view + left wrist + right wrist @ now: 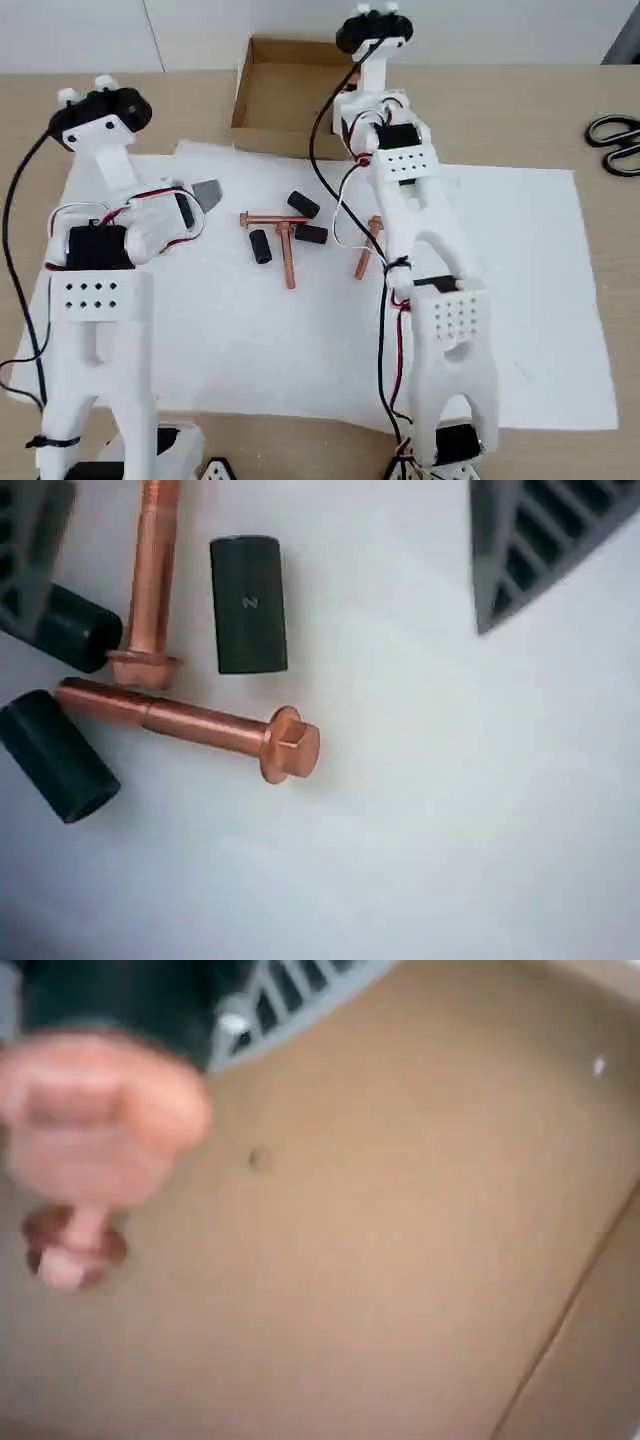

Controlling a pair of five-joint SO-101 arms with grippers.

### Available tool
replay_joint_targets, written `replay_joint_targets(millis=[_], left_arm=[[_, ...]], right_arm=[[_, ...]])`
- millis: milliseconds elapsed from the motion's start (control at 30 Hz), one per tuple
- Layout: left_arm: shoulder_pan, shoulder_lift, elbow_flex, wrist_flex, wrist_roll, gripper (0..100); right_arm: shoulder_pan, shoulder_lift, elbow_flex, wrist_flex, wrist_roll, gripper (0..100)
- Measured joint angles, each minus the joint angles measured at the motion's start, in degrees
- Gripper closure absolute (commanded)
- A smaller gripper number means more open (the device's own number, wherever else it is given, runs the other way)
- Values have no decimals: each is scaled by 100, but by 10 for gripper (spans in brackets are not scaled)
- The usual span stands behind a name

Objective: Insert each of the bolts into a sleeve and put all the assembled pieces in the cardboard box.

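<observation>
while above the cardboard box [400, 1260], right hand [175, 1010] tight around sleeve [110, 1000] with bolt [100, 1110]

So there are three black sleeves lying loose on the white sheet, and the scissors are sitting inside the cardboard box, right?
Not quite. The scissors are not in the cardboard box. They lie on the bare table, beyond the far right edge of the white sheet, as the high view shows. The three black sleeves do lie loose on the sheet.

Table [560, 110] with sheet [530, 300], cardboard box [290, 100], scissors [615, 142]
</observation>
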Motion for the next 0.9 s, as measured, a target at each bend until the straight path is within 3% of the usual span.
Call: replay_joint_targets(millis=[333,533,900], left_arm=[[0,0,88,0,0,733],[0,0,229,0,0,733],[0,0,237,0,0,733]], right_arm=[[9,2040,-2549,0,0,995],[-26,2224,-3376,554,0,995],[-176,2637,-3613,237,0,995]])
